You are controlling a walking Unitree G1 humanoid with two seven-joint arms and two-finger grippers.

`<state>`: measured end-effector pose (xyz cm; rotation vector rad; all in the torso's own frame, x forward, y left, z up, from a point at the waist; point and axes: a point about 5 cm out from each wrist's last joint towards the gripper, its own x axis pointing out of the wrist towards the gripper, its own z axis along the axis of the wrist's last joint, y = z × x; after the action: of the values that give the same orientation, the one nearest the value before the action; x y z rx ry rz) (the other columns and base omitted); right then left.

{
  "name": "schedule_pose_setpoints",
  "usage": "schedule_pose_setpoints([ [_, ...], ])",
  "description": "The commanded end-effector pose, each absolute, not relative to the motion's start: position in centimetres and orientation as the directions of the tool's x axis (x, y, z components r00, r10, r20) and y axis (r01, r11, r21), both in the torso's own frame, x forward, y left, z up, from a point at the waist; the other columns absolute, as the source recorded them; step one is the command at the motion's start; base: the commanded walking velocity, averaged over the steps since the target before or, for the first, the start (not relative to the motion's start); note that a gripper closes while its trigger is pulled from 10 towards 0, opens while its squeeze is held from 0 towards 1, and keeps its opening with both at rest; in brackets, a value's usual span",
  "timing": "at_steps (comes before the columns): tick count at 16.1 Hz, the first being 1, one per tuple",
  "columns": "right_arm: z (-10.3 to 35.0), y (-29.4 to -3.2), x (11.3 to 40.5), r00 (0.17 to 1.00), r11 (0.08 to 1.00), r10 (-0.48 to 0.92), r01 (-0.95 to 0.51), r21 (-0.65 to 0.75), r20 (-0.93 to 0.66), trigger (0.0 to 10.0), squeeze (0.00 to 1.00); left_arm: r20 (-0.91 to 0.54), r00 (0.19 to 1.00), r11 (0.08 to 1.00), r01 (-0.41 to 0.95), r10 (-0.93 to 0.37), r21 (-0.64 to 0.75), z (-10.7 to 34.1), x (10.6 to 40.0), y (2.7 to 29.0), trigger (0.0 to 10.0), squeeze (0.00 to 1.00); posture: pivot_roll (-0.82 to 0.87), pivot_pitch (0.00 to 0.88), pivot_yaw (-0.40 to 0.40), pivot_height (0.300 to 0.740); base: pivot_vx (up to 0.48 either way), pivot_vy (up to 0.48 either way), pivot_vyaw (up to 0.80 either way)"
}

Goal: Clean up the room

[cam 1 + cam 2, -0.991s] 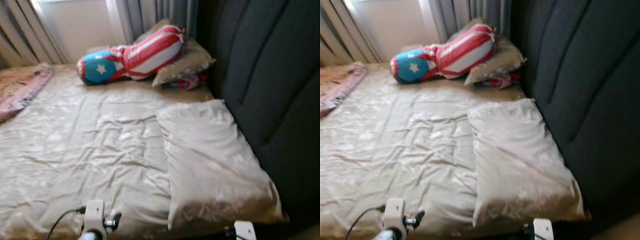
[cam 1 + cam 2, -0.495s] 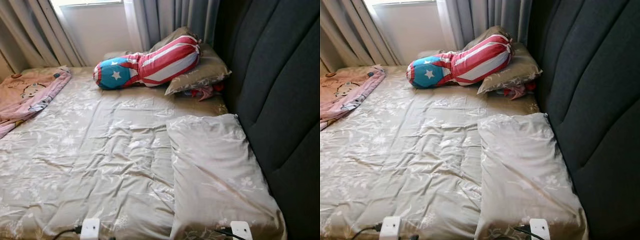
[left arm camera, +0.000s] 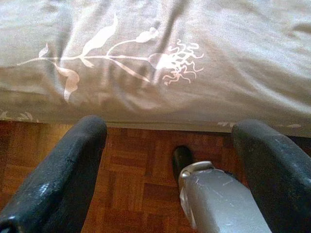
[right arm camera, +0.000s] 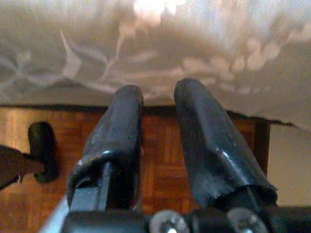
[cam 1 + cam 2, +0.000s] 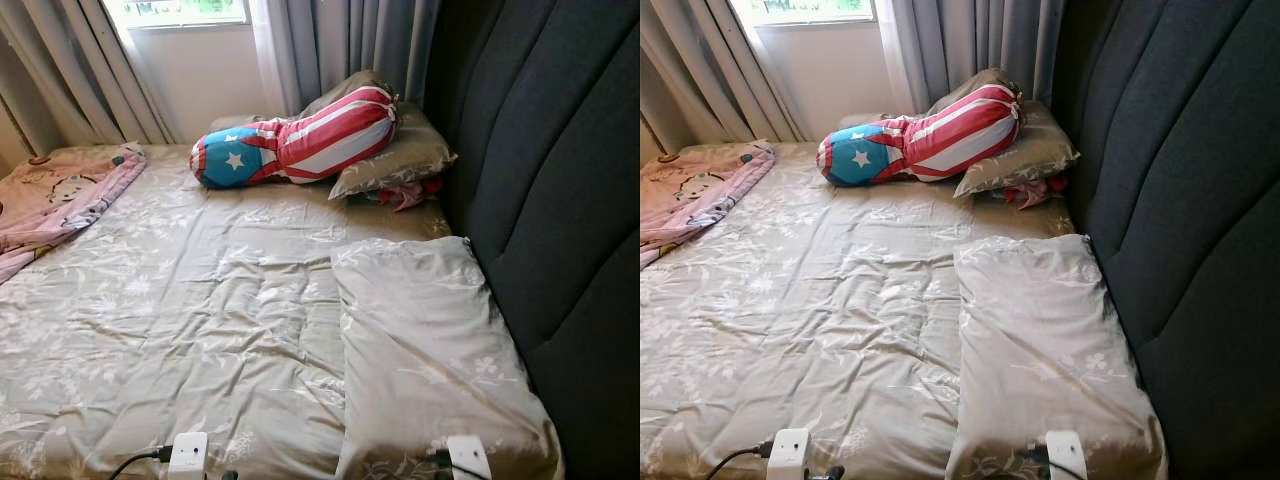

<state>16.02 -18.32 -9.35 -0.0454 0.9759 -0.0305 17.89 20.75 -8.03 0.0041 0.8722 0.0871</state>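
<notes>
At the far left of the head view I see a pink blanket lying crumpled on the bed, near the beige curtains in the upper left. The bed has a beige sheet with a pale flower print, and it is wrinkled in the middle of the frame. At the upper centre, a long bolster with red and white stripes and a blue end with a white star leans on a beige cushion. A small red cloth lies just under this cushion, against the dark headboard that takes the right side of the frame. In the lower right lies a flat pillow in the same flowered fabric, touching the headboard.

In the left wrist view, my left gripper has its fingers wide apart and holds nothing, above the wooden parquet floor at the edge of the bed. In the right wrist view, my right gripper has its fingers close together with a narrow gap, also holding nothing.
</notes>
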Motion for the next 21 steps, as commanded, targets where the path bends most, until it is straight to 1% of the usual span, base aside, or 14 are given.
schedule_pose_setpoints([
  [1, -9.5, -18.2, 15.7, 0.553, 0.999, -0.044, 0.022, -0.038, -0.832, 10.0, 0.00, -0.770, 0.631, 0.996, -0.079, 0.090, 0.052, -8.1, 17.5, 21.3, 10.0, 0.00, -0.08, 0.000, 0.025, 0.740, 0.000, 0.000, 0.00],
  [2, -9.6, -18.3, 15.4, 0.549, 0.999, -0.053, 0.035, -0.041, -0.834, 10.0, 0.81, -0.770, 0.631, 0.995, -0.080, 0.091, 0.052, -8.1, 17.5, 21.4, 10.0, 0.00, -0.09, 0.000, 0.029, 0.740, 0.000, 0.000, 0.00],
  [3, -9.6, -18.3, 15.3, 0.548, 0.998, -0.055, 0.038, -0.041, -0.835, 10.0, 1.00, -0.772, 0.629, 0.995, -0.078, 0.092, 0.055, -8.1, 17.6, 21.5, 10.0, 0.00, -0.09, 0.000, 0.029, 0.740, 0.000, 0.000, 0.00],
  [6, -9.8, -18.0, 14.9, 0.538, 0.999, -0.053, 0.019, -0.051, -0.841, 10.0, 1.00, -0.775, 0.624, 0.995, -0.077, 0.095, 0.060, -8.0, 17.7, 21.5, 10.0, 0.00, -0.08, 0.000, 0.033, 0.740, 0.000, 0.000, 0.00],
  [8, -9.8, -17.5, 15.1, 0.540, 0.999, -0.035, -0.012, -0.049, -0.841, 10.0, 1.00, -0.774, 0.627, 0.996, -0.074, 0.090, 0.056, -8.0, 17.8, 21.5, 10.0, 0.00, -0.08, 0.000, 0.034, 0.740, 0.000, 0.000, 0.00],
  [11, -9.7, -17.4, 15.4, 0.545, 0.998, -0.037, -0.014, -0.054, -0.837, 10.0, 1.00, -0.773, 0.628, 0.996, -0.064, 0.085, 0.057, -8.0, 17.8, 21.5, 10.0, 0.00, -0.08, 0.000, 0.037, 0.740, 0.000, 0.000, 0.00],
  [12, -9.7, -17.3, 15.4, 0.541, 0.999, -0.027, -0.021, -0.045, -0.840, 10.0, 0.27, -0.774, 0.628, 0.996, -0.063, 0.084, 0.057, -8.0, 17.8, 21.5, 10.0, 0.00, -0.07, 0.000, 0.034, 0.740, 0.000, 0.000, 0.00],
  [13, -9.7, -17.1, 15.4, 0.539, 0.998, -0.016, -0.038, -0.044, -0.842, 10.0, 0.00, -0.776, 0.626, 0.997, -0.058, 0.082, 0.058, -8.0, 17.8, 21.5, 10.0, 0.00, -0.07, 0.000, 0.031, 0.740, 0.000, 0.000, 0.00],
  [15, -9.8, -17.2, 15.2, 0.536, 0.999, -0.022, -0.019, -0.038, -0.844, 10.0, 0.00, -0.774, 0.628, 0.997, -0.059, 0.079, 0.054, -8.0, 17.9, 21.4, 10.0, 0.00, -0.06, 0.000, 0.030, 0.740, 0.000, 0.000, 0.00],
  [21, -9.9, -17.1, 15.0, 0.534, 0.999, -0.017, -0.022, -0.034, -0.846, 10.0, 0.00, -0.781, 0.620, 0.997, -0.054, 0.080, 0.059, -8.1, 17.7, 21.4, 10.0, 0.00, -0.08, 0.000, 0.041, 0.740, 0.000, 0.000, 0.00],
])
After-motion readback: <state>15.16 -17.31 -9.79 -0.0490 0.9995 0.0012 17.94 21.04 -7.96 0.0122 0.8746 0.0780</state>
